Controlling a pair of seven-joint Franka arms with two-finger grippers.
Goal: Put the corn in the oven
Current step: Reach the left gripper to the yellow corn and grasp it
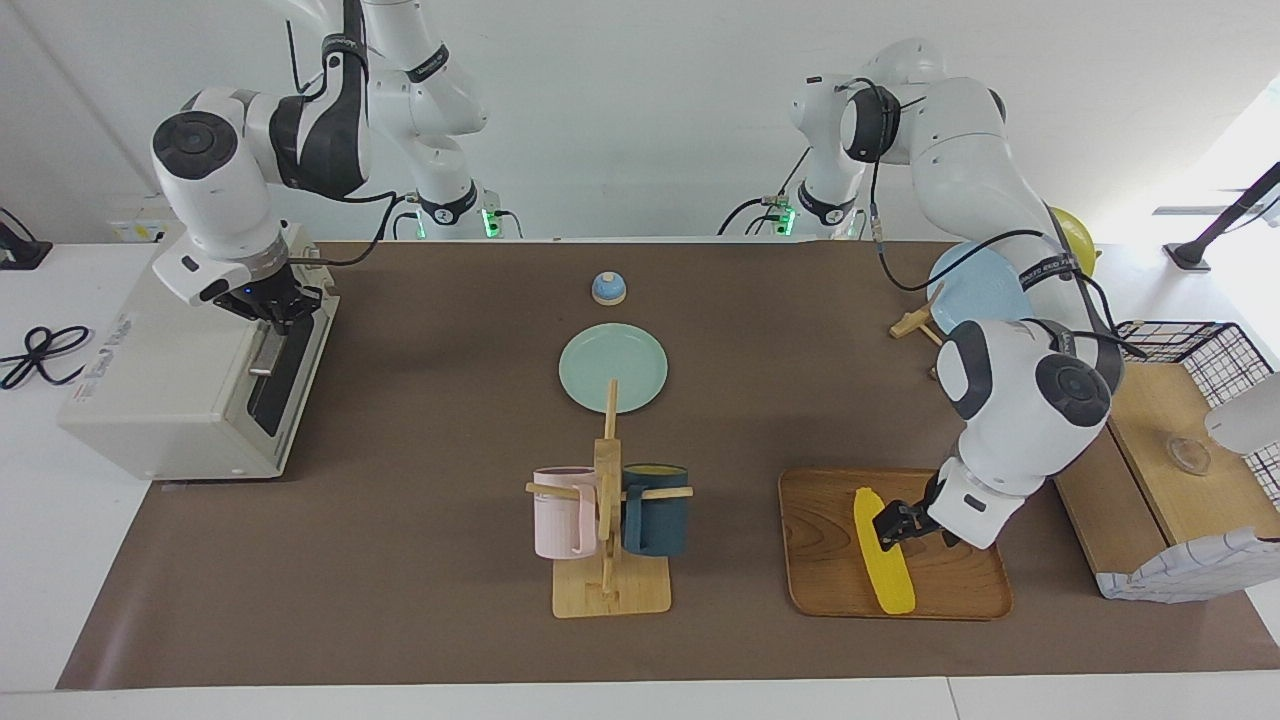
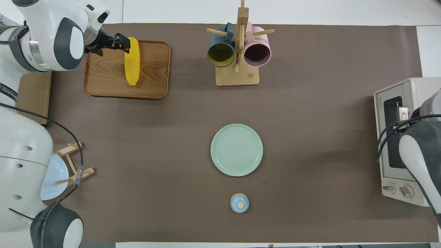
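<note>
Brown matting covers the table in front of you, with white wall above the two arm bases. Your left arm reaches out from its base, elbow high, forearm bent steeply down — its left gripper (image 1: pixel 890 525) hangs low over the wooden tray (image 1: pixel 830 590) at that arm's end of the table, fingers spread wide and gripping nothing. One fingertip overlaps the corn (image 1: pixel 882 560) in the facing view; whether it touches the cob, you cannot tell. The corn lies crosswise on the tray, one tapered tip pointing toward the robots and the other away.

Your right arm folds down over the oven (image 1: pixel 170 390), which sits at the right arm's end of the table with its door closed. The right gripper (image 1: pixel 272 308) points down at the top edge of the door, right at the metal bar handle (image 1: pixel 264 352), fingertips shut together — contact with the handle is not clear from either view.

Between the two ends stand a mug rack (image 1: pixel 608 540) with a pink mug (image 1: pixel 562 512) and a dark blue mug (image 1: pixel 655 510), a pale green plate (image 1: pixel 612 367) nearer the robots, and a small blue bell (image 1: pixel 608 288) nearer still.
</note>
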